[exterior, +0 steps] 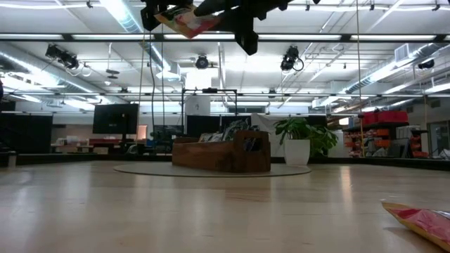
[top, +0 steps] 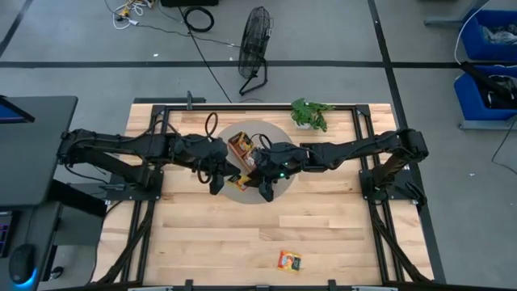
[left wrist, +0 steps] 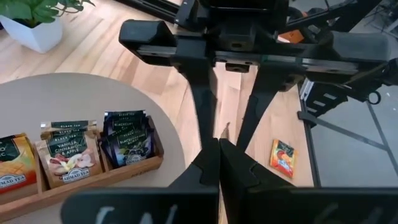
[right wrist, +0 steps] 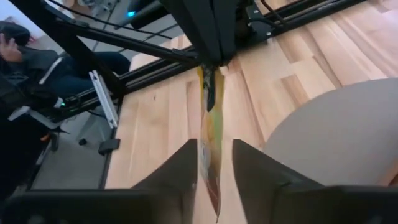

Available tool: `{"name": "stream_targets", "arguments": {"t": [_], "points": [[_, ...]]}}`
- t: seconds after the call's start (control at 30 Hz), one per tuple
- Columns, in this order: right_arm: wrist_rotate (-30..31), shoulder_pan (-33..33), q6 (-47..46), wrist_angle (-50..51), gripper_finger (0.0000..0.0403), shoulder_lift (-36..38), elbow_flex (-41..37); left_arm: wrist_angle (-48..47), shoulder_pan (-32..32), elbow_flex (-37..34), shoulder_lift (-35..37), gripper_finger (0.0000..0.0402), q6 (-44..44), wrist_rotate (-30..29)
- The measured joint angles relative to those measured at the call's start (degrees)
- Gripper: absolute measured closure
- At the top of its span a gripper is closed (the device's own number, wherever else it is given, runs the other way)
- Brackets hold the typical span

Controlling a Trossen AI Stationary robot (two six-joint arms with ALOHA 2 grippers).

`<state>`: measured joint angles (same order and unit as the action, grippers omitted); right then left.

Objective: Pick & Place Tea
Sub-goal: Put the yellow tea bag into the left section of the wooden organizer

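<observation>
I see an orange-yellow sachet (right wrist: 208, 134) edge-on between my black right gripper's (right wrist: 214, 163) fingers. A second orange sachet (top: 289, 260) lies on the pale wood table (top: 210, 234). The brown tray (left wrist: 93, 177) holds beige and dark blue sachets on a grey mat (left wrist: 74, 96).

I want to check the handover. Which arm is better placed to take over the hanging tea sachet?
Right. The right gripper has its open fingers on both sides of the tea sachet, which the left gripper pinches shut at its other edge.
</observation>
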<state>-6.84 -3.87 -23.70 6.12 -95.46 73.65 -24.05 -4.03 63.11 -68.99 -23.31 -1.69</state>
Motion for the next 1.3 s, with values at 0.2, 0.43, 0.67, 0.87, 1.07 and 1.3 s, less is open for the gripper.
{"name": "stream_targets", "arguments": {"t": [0.2, 0.43, 0.67, 0.87, 1.07, 1.3], "points": [[-0.8, 0.1, 0.1, -0.2, 0.0373, 0.0, 0.0, 0.1, 0.0, 0.0, 0.0, 0.0401, 0.0, 0.0], [-0.7, 0.8, -0.7, -0.1, 0.0396, 0.0, 0.0, 1.1, 0.0, 0.0, 0.0, 0.0377, -1.7, 0.0], [-0.1, 1.1, -0.3, 1.8, 0.04, 2.8, 0.0, 9.9, 0.0, -0.1, 0.8, 0.0342, -5.8, -0.8], [4.5, 1.1, 0.6, 5.2, 0.0401, 8.9, 0.0, 16.2, 0.1, -0.1, 5.8, 0.0325, -2.7, -5.8], [11.5, 1.1, 3.1, 6.7, 0.0402, 16.3, 0.1, 17.2, 0.8, 0.0, 10.9, 0.0285, 0.4, -10.1], [16.6, 0.9, 4.5, -0.1, 0.0403, 19.5, 0.1, 17.2, 2.4, 0.0, 10.9, 0.0199, -0.6, -10.1]]}}
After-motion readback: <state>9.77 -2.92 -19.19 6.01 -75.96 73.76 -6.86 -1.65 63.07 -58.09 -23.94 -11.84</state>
